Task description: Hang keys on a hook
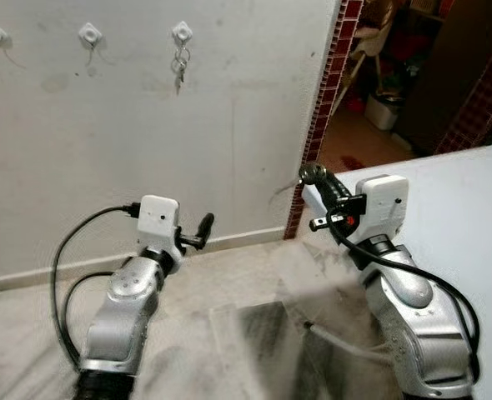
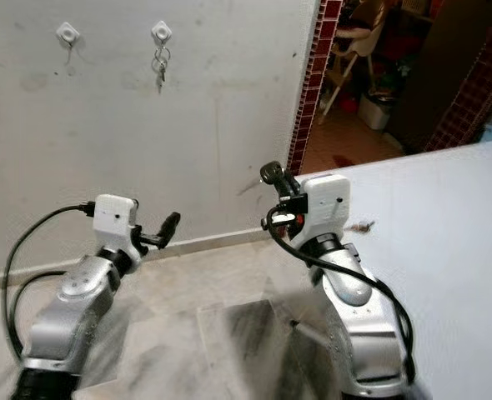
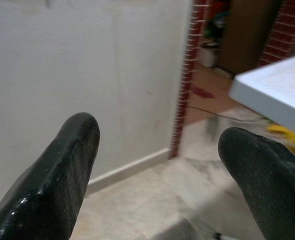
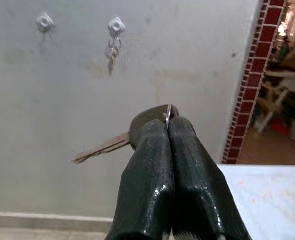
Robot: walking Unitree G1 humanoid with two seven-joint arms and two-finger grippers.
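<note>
Head view, risk: the right gripper (image 1: 313, 176) carries a key (image 4: 103, 147) low and well short of the wall hooks, which sit high and far to the left. The rightmost hook (image 1: 182, 32) already bears a bunch of keys (image 1: 180, 65); aiming there could foul the ring against them, so the bare middle hook (image 1: 89, 34) looks the safer target, in my judgement.

Head view, pose: both silver forearms are raised, elbows low. The right wrist stands at the white table's (image 2: 446, 217) far left corner, fingers angled up toward the wall. The left gripper (image 1: 204, 223) points right, level, beside the skirting.

Left wrist view, fingers: the two black fingers (image 3: 62, 170) stand wide apart with nothing between them (only floor, wall and the brick edge (image 3: 187, 75) beyond).

Right wrist view, risk: the key's blade juts sideways from a pinch on the head and ring alone. A bump on the wall could twist it loose.

Right wrist view, fingers: pressed tight together on the key, its thin ring showing at the tips.
</note>
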